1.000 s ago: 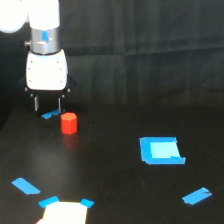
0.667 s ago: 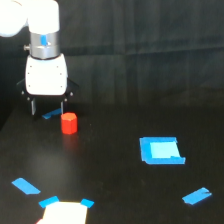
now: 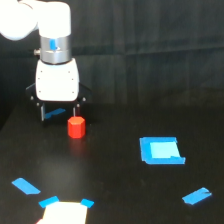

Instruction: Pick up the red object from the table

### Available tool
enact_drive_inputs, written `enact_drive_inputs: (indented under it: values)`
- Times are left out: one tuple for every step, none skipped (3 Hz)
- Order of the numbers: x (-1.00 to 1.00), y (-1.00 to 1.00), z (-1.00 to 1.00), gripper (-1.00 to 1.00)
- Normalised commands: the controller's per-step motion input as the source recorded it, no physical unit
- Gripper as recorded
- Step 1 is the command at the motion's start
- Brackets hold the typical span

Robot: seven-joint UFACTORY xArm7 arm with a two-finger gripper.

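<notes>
The red object is a small stubby red-orange cylinder standing upright on the black table, left of centre in the exterior view. My gripper hangs from the white arm just behind and to the left of it, fingers pointing down. Its two dark fingers stand spread apart, open, with nothing between them but a blue tape strip lying on the table behind. The right finger sits close above the red object's top edge; whether it touches is not clear.
A blue square patch lies to the right of centre. Blue tape strips lie at the lower right and lower left. A white sheet with blue tape corners sits at the bottom edge.
The arm has shifted slightly to the right and lower, bringing the open fingers nearer the red object. The red object has moved slightly to the right and toward the camera.
</notes>
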Motion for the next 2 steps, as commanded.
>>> enact_drive_inputs:
  values:
    - [1.0,-0.58,-0.06,1.0]
    - [1.0,-0.8,0.01,1.0]
